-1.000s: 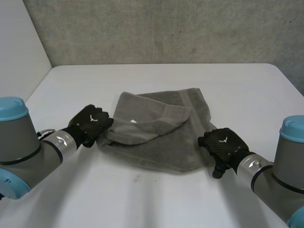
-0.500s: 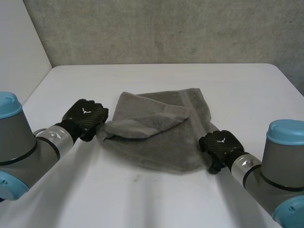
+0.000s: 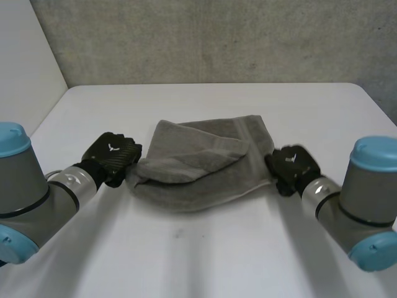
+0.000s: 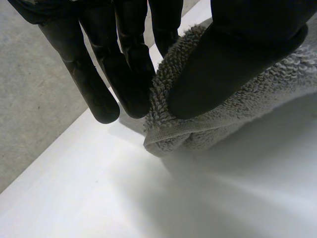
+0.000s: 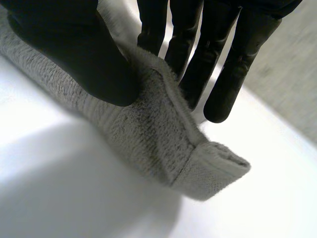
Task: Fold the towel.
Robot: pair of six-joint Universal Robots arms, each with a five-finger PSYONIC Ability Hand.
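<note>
In the head view the rumpled grey terry towel (image 3: 205, 171) is lying mid-frame on the white counter (image 3: 205, 261), with the left hand (image 3: 113, 156) and right hand (image 3: 291, 166) gripping its ends, seemingly mid-fold and needing both ends carried across evenly; in the left wrist view the fingers (image 4: 131, 69) are pinching a corner against the thumb; in the right wrist view the fingers (image 5: 195, 54) are clamping likewise, with nothing obstructing.

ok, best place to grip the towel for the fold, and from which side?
The two end corners, each from its own outer side. The towel lies bunched, and its thick hemmed corners jut out sideways; the left hand and right hand pinch them there.
</note>
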